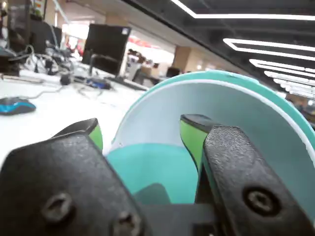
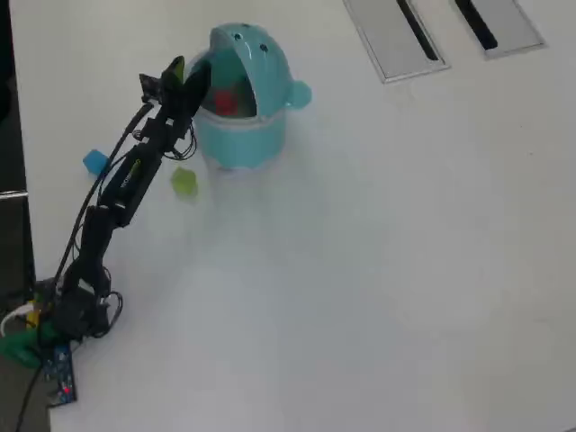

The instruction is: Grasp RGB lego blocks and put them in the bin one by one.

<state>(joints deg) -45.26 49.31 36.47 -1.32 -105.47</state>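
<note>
The teal bin (image 2: 261, 126) stands at the upper left of the white table in the overhead view, its hooded lid (image 2: 256, 54) swung up. A red block (image 2: 225, 101) lies inside it. My gripper (image 2: 186, 74) hangs at the bin's mouth, open and empty. In the wrist view the gripper (image 1: 142, 132) shows two green-padded fingers (image 1: 192, 140) wide apart, with the bin's teal inside (image 1: 152, 167) and the pale underside of the lid (image 1: 236, 118) between and behind them. The light green block (image 2: 184, 182) lies on the table by the bin's base. Further left, beside the arm, the blue block (image 2: 94, 162) rests on the table.
Two flat grey slotted panels (image 2: 400, 36) are set into the table at the top right in the overhead view. The arm's base (image 2: 54, 333) with its wires sits at the lower left edge. A blue mouse (image 1: 15, 104) and monitors (image 1: 106, 46) stand far off in the wrist view.
</note>
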